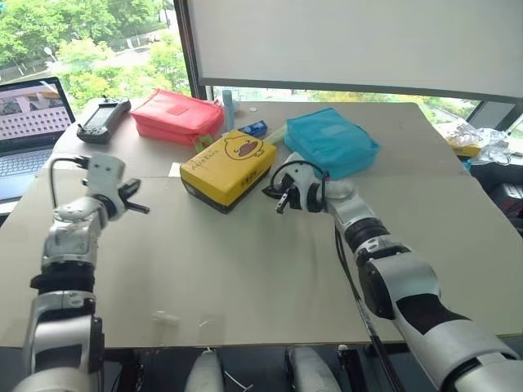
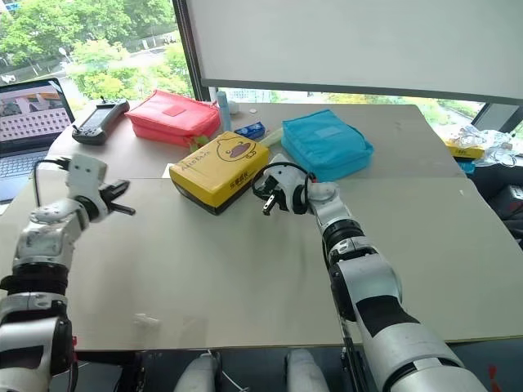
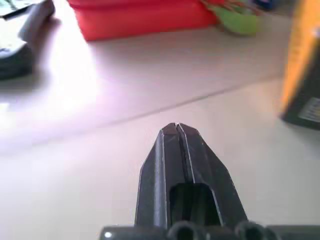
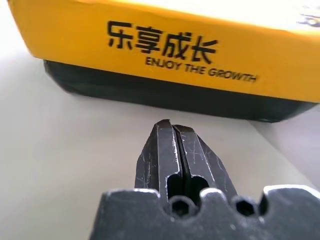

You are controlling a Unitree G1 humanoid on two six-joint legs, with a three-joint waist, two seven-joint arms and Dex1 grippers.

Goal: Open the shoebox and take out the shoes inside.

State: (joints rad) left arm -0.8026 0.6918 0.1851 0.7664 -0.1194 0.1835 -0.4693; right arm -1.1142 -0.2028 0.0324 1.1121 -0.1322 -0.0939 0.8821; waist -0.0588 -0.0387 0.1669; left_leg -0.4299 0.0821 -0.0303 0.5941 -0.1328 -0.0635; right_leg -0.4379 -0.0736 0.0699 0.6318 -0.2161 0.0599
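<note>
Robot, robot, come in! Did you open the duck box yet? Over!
Both grippers shut, empty. Right gripper just short of the shoebox, lid closed. Left gripper off to the side. Nothing blocking.

Red pouch [image 1: 176, 116], turquoise pouch [image 1: 331, 140], laptop [image 1: 29, 122]

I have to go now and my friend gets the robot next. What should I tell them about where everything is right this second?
Left gripper: shut, empty, held above the table, out to the left of the shoebox.
Right gripper: shut, empty, low over the table, pointing at the shoebox's side that bears the text, close to it but not touching.
Shoebox: middle of the table, yellow lid closed on its black base, between the red pouch and the turquoise pouch.
Done: nothing yet; the lid is still down.
Left: lift the lid, then take the shoes out. They cannot be seen while the box is closed.
</note>
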